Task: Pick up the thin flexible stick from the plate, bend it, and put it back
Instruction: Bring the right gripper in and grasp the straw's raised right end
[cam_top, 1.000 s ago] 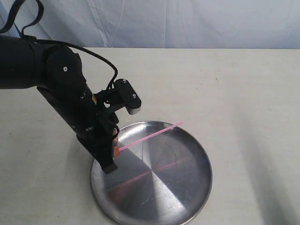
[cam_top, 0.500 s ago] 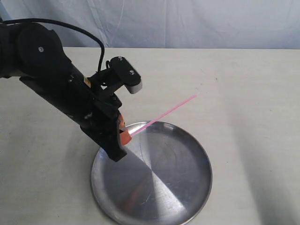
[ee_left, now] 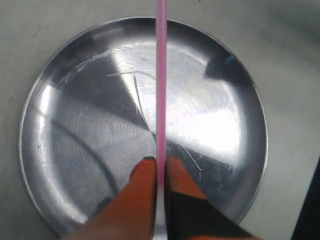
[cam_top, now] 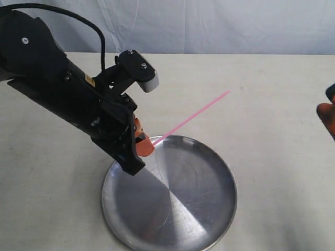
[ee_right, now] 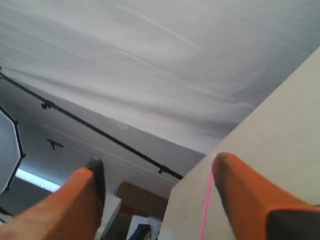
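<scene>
With the left pincer [cam_top: 144, 146] clamped on one end of the thin pink plastic stick [cam_top: 191, 117] above the far-left rim of the round silver metal plate [cam_top: 201, 209], the wide-open right pincer [ee_right: 156, 172] could miss its slender free tip or tug it loose.

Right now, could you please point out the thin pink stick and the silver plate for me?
thin pink stick [cam_top: 191, 118], exterior view, middle of its free length.
silver plate [cam_top: 201, 193], exterior view, bare floor right of centre.

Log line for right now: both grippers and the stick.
left gripper: shut on stick | stick: straight, held above plate | right gripper: open, empty
</scene>
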Tool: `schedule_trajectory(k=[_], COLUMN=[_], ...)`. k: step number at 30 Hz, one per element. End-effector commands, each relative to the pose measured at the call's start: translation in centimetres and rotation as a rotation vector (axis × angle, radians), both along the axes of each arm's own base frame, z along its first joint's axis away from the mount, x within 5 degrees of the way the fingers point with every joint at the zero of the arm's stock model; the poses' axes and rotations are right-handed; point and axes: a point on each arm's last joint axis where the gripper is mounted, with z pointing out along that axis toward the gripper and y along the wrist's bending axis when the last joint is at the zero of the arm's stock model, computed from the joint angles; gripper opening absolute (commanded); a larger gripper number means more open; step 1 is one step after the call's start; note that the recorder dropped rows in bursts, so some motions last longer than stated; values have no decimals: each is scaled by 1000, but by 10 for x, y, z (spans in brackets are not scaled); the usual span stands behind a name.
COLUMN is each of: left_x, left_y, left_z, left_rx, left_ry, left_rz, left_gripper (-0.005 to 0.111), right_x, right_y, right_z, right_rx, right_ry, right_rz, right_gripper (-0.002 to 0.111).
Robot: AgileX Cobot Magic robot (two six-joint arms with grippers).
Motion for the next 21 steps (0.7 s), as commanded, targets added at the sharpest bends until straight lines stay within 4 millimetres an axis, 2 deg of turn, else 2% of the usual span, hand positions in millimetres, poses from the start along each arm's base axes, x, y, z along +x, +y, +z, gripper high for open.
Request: schedule_trajectory(k=[1,8,12,21], left_x=[-8,-14,-15,-27], left_y=[0,-3,-6,-16], left_z=[13,23,25,27], left_rx=[-59,-147,-179,-201], left_ry=[-9,-2,7,7], left_rz=[-19,-47,-67,-135], left_gripper=[0,0,0,0], right_x=[20,50,61,68], right_y=[8,12,15,16], right_z=[12,20,17,11], right_rx=[-57,-72,-64,-50], right_ry=[24,49,76,81], right_rz=[136,249,308,343], right_gripper=[67,67,67,67])
